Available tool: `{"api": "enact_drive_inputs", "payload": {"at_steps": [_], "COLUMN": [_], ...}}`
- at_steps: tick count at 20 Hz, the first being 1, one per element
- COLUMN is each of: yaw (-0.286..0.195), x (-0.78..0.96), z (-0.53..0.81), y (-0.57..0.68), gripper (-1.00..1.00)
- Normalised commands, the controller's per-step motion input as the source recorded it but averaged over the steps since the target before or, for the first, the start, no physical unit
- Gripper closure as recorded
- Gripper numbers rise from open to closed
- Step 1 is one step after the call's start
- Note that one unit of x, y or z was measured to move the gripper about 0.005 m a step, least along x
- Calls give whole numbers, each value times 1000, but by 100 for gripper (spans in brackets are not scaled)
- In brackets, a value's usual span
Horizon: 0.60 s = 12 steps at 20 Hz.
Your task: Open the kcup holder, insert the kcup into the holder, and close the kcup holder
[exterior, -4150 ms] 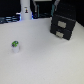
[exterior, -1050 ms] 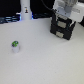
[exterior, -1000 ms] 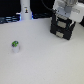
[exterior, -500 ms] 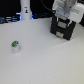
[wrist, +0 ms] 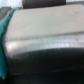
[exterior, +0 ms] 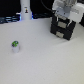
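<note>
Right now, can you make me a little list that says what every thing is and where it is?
kcup holder: black box at the exterior view's upper right, on the white table
gripper: right over the holder; open or shut cannot be told
kcup: small white pod with a green top, alone on the table at the exterior view's left, far from the holder
white post: at the back, upright
wrist view: blurry close-up of a grey surface, likely the holder
</note>
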Motion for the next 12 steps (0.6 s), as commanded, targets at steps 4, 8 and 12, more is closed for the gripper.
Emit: {"api": "enact_drive_inputs", "payload": {"at_steps": [4, 8, 12], "yaw": [-74, -86, -97], "x": [837, 953, 943], "z": [232, 242, 186], "y": [-194, -276, -291], "gripper": [100, 100, 100]}}
